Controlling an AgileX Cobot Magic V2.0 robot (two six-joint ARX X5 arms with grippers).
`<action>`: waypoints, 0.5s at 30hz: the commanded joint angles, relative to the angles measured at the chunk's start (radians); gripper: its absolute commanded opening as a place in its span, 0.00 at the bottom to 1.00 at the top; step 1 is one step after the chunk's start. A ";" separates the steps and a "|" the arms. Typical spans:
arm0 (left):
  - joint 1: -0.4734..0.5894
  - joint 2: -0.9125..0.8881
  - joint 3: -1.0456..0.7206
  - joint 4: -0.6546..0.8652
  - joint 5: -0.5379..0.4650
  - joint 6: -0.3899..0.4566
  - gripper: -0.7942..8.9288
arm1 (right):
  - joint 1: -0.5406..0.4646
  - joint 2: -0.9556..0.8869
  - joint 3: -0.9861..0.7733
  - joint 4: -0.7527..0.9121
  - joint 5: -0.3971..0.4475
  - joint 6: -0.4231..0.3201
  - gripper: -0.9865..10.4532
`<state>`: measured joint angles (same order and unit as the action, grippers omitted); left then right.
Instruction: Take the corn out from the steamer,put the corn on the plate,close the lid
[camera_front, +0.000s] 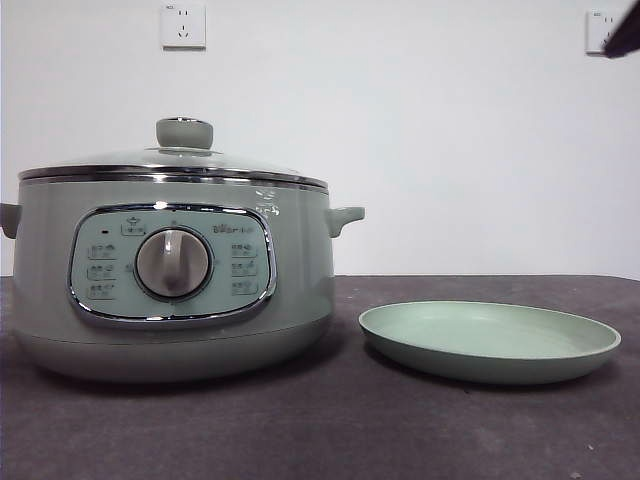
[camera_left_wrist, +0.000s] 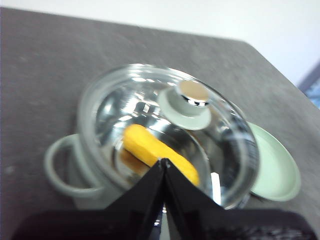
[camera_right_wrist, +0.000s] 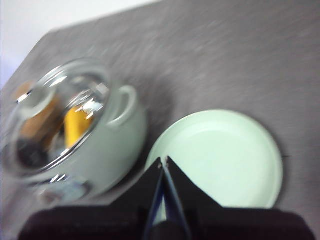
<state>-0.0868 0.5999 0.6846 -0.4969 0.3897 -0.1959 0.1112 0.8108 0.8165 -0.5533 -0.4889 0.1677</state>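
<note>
White wall, two sockets, dark table.

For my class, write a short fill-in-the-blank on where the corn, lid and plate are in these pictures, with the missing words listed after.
1. The corn lies inside the ____.
2. The glass lid sits ____ the steamer, closing it.
3. The plate beside the steamer holds ____.
4. The left gripper and right gripper both have their jaws ____.

Missing words: steamer; on; nothing; shut

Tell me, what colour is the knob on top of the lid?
The knob is pale sage green, matching the steamer; the front view shows it best.
</note>
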 joint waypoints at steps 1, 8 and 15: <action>0.003 0.089 0.069 -0.039 0.058 0.052 0.08 | 0.000 0.067 0.070 -0.080 -0.072 -0.103 0.07; 0.000 0.237 0.168 -0.080 0.137 0.069 0.09 | 0.001 0.153 0.123 -0.135 -0.081 -0.148 0.17; -0.027 0.280 0.175 0.015 0.105 0.055 0.55 | 0.001 0.158 0.123 -0.127 -0.008 -0.146 0.48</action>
<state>-0.1074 0.8776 0.8547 -0.5034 0.5018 -0.1467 0.1112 0.9672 0.9379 -0.6872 -0.5056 0.0322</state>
